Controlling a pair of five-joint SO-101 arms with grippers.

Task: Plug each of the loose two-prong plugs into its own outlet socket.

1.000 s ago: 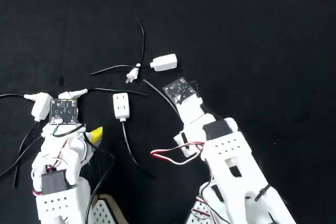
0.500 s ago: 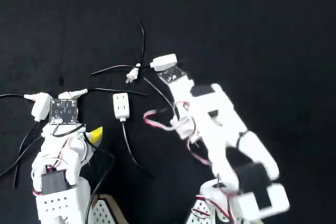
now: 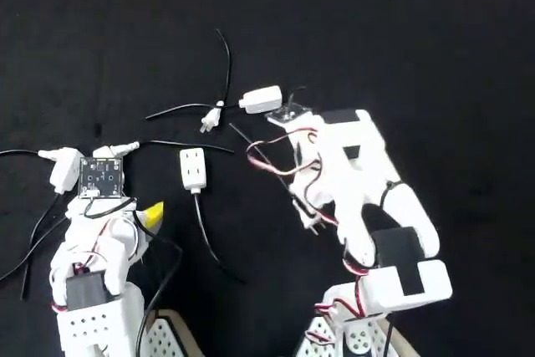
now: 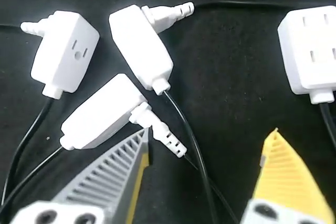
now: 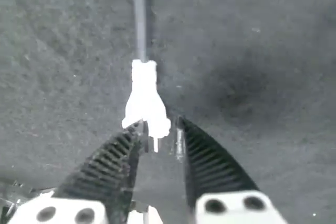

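High view: my right arm has moved its claw only a little, and the right claw (image 3: 288,111) now sits well short of the white outlet (image 3: 262,99). My left arm hasn't budged.

Left wrist view: the left claw (image 4: 209,132) is spread wide and empty, near a cluster of white blocks (image 4: 142,51).

Right wrist view: the plug (image 5: 145,98) lies at the still-open fingertips, with its cord (image 5: 138,14) trailing away. So the plug is well short of the outlet, and its prongs point back at me. I reckon it needs turning first.
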